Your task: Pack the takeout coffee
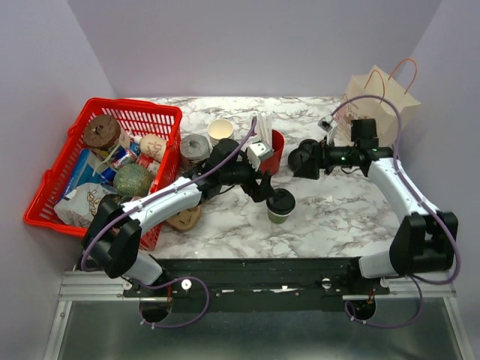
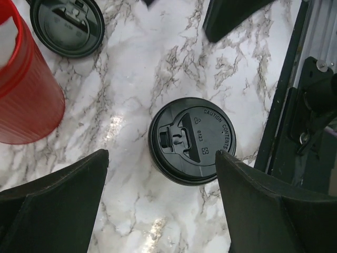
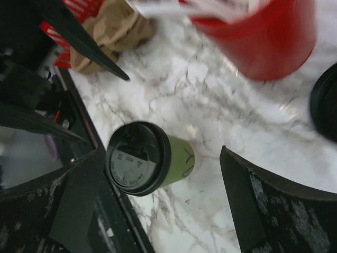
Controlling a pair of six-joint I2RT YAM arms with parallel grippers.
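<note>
The takeout coffee (image 1: 280,205), an olive-green cup with a black lid, stands upright on the marble table near the front middle. In the left wrist view its lid (image 2: 192,140) lies just ahead of my fingertips. My left gripper (image 1: 265,187) (image 2: 161,158) is open and empty, hovering above the cup's left side without touching it. My right gripper (image 1: 300,159) (image 3: 162,153) is open and empty, up and to the right of the cup. The right wrist view shows the cup (image 3: 179,158) standing between its fingers, farther below.
A red cup of white straws (image 1: 273,148) (image 2: 21,100) (image 3: 263,37) stands behind the coffee. A loose black lid (image 2: 66,23) (image 3: 327,103) lies beside it. Lidless paper cups (image 1: 220,131), a red basket (image 1: 52,180) of goods at left, and a paper bag (image 1: 381,94) at back right.
</note>
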